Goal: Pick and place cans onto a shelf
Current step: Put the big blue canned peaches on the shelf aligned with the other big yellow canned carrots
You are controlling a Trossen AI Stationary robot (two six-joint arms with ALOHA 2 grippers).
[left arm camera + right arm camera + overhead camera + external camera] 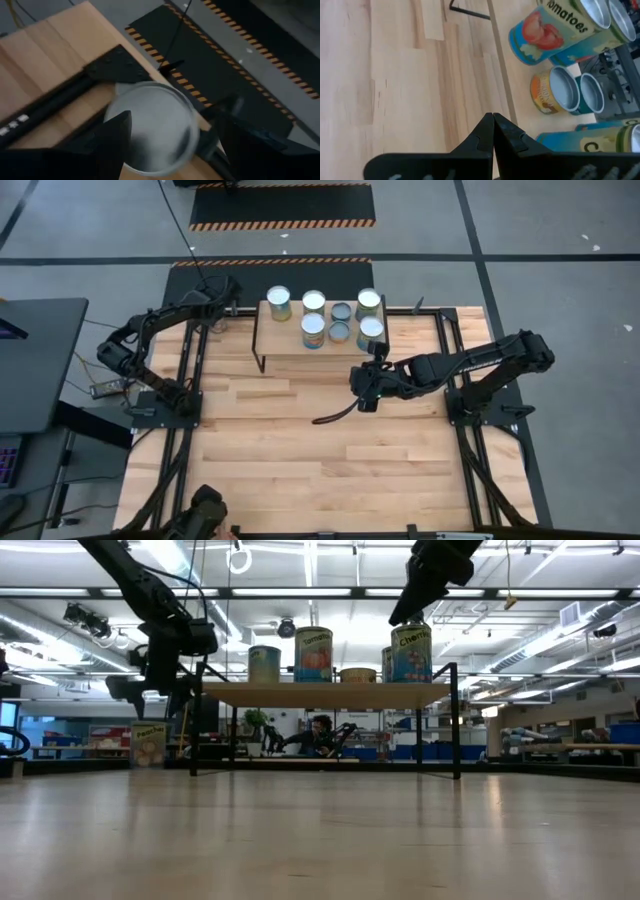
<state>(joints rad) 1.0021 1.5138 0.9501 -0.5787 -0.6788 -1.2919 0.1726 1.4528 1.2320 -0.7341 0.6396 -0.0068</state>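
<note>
The shelf [290, 345] stands at the table's far middle and carries several cans [313, 330], silver-topped ones and two smaller dull-topped ones [341, 311]. One more silver-topped can [150, 125] stands on the table's far left corner [150, 745]. My left gripper [172, 112] hovers above it, open, a finger toward either side of its top, and hides it in the high view. My right gripper [493, 120] is shut and holds nothing. It hangs just in front of the shelf's near right edge, near a tall can [411, 652].
A black metal frame with a corner bracket [115, 67] runs along the table's edges beside the lone can. Black mats with striped borders [280, 205] lie on the floor past the far edge. A dark cable [330, 418] hangs under my right arm. Bare planks [320, 470] fill the near half.
</note>
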